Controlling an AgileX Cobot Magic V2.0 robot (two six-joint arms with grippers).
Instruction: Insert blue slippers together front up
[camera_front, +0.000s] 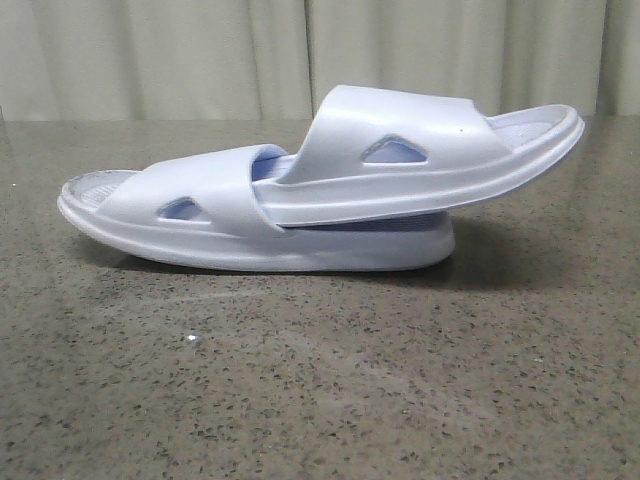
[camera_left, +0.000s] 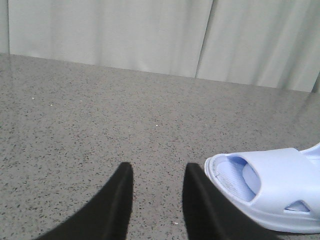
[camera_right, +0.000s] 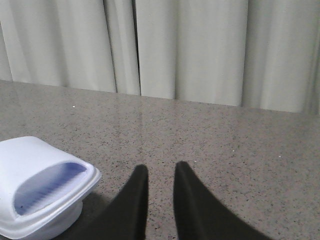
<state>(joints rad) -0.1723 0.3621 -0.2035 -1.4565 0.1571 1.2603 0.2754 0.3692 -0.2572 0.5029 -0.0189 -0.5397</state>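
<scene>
On the table (camera_front: 320, 400) the slippers (camera_front: 320, 190) sat nested. I judged them light, springy foam; grip at the strap. Both grippers, left (camera_left: 155, 200) and right (camera_right: 160, 200), stood slightly open, empty.

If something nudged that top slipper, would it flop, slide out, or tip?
The upper slipper probably stays stiff: its thick sole overhangs without sagging. It might rock, since its far end sticks out unsupported. The lower slipper's strap likely keeps it from sliding out.

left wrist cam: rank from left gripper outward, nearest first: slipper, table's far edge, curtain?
1. Slipper: right beside the left gripper, its open end next to one fingertip.
2. Table's far edge: straight ahead, across bare stone.
3. Curtain: just behind that edge, farthest.
</scene>
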